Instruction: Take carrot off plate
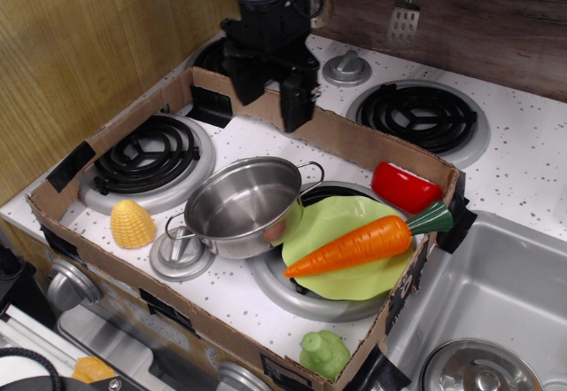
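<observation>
The orange carrot (354, 244) with a dark green stem end lies across the lime-green plate (337, 276), tip pointing front left and stem toward the right cardboard wall. The plate rests on the front right burner. My black gripper (270, 105) hangs open and empty above the far cardboard wall, well behind and to the left of the carrot, with its two fingers (297, 107) pointing down.
A steel pot (244, 207) stands touching the plate's left edge. A red pepper (406, 187) lies just behind the plate. A yellow corn cob (132, 223) sits front left, a green toy (324, 353) at the front edge. A cardboard wall (354, 143) rings the stove. A sink (496, 302) is at the right.
</observation>
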Available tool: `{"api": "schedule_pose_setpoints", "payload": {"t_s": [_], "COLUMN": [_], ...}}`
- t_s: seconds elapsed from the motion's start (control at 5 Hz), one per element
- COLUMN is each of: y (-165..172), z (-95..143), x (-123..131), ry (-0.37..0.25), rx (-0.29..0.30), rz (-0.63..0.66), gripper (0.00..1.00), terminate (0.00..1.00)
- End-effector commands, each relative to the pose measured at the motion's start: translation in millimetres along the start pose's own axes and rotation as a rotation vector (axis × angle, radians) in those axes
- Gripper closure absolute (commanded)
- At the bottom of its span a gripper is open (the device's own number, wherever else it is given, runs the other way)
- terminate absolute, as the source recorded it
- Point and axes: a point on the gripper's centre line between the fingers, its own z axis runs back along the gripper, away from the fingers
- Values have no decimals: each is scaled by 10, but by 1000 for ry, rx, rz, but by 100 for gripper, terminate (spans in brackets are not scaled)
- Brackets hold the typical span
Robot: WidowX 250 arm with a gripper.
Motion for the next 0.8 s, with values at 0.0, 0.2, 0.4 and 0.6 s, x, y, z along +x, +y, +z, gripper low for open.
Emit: {"api": "schedule_pose_setpoints", "payload": {"t_s": [0.0, 0.2, 0.4, 0.6], "y": [-429, -625, -792, -922], "z": [302, 255, 124, 87], "x": [-121, -234, -282, -307], "ry": [-41, -132, -215, -217], "rx": [3, 22, 18, 5], "rz": [-48, -174, -298, -342], "gripper": [0, 0, 0, 0], "terminate": [0, 0, 0, 0]}}
